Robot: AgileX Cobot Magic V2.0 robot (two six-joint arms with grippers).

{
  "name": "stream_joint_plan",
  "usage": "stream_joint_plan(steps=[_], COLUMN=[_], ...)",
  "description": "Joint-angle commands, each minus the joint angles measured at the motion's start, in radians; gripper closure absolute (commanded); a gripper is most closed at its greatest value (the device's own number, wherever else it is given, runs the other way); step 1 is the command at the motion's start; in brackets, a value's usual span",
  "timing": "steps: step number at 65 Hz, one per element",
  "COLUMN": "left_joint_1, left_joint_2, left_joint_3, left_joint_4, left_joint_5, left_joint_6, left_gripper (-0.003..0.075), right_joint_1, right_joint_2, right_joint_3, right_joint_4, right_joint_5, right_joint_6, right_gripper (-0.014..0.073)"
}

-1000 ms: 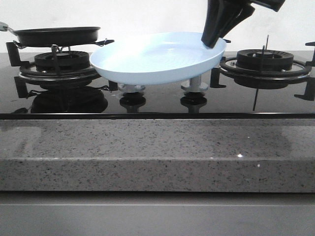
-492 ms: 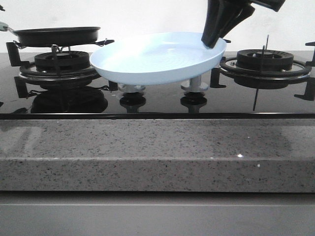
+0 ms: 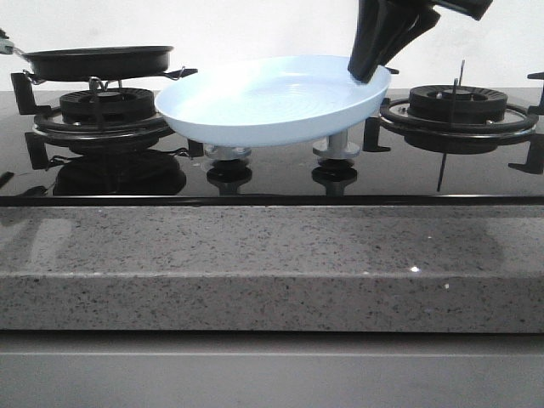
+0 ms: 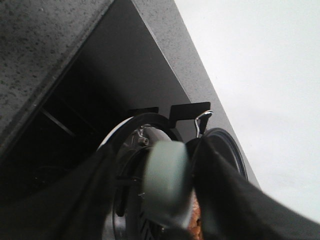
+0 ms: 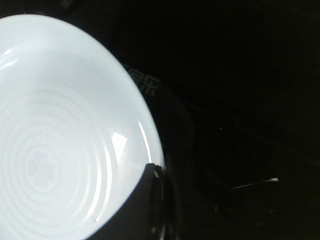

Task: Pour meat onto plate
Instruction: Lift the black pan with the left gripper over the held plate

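Plate (image 3: 272, 100) is pinched by its rim in your right gripper (image 3: 367, 70), held clear beside the pan (image 3: 98, 61) whose handle (image 4: 167, 182) your left gripper (image 4: 170, 220) is closing on; meat (image 4: 195, 220) just past those jaws, so tip it over next.

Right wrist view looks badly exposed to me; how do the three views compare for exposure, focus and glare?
Right wrist view: the plate is nearly blown out and everything around it is almost black. Left wrist view: the pale pan handle is close and out of focus, the wall behind bright. Front view: evenly lit and sharp, with the pan and burners mirrored in the glossy stovetop.
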Motion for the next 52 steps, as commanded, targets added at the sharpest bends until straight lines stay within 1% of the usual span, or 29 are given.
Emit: stream_joint_plan(steps=[1,12,20,30,46,52], left_joint_1=[-0.005,-0.005,-0.005,-0.002,0.023,0.03], left_joint_2=[-0.051,-0.051,-0.051,-0.053,-0.062,-0.083], left_joint_3=[-0.033,-0.033,-0.033,-0.033,-0.033,-0.033], left_joint_4=[-0.054,-0.069,-0.1,-0.156,-0.377,-0.387], left_joint_5=[0.011,0.021,0.045,0.086,0.23,0.246], left_joint_6=[0.002,0.002,0.002,0.018,0.104,0.107], left_gripper=[0.0506,0.0656,0.0742,0.0741,0.0741,0.0741], right_joint_1=[-0.001,-0.001,-0.001,-0.001,-0.001,-0.001], right_joint_2=[-0.049,-0.049,-0.049,-0.049,-0.049,-0.049], right_joint_3=[-0.021,-0.021,-0.021,-0.021,-0.021,-0.021], right_joint_4=[0.027,0.027,0.027,0.027,0.027,0.027], right_joint_5=[-0.029,-0.029,-0.029,-0.029,-0.029,-0.029], right_joint_6=[-0.007,-0.007,-0.007,-0.007,-0.007,-0.007], right_gripper=[0.0663,0.0663,0.0663,0.0663,0.0663,0.0663])
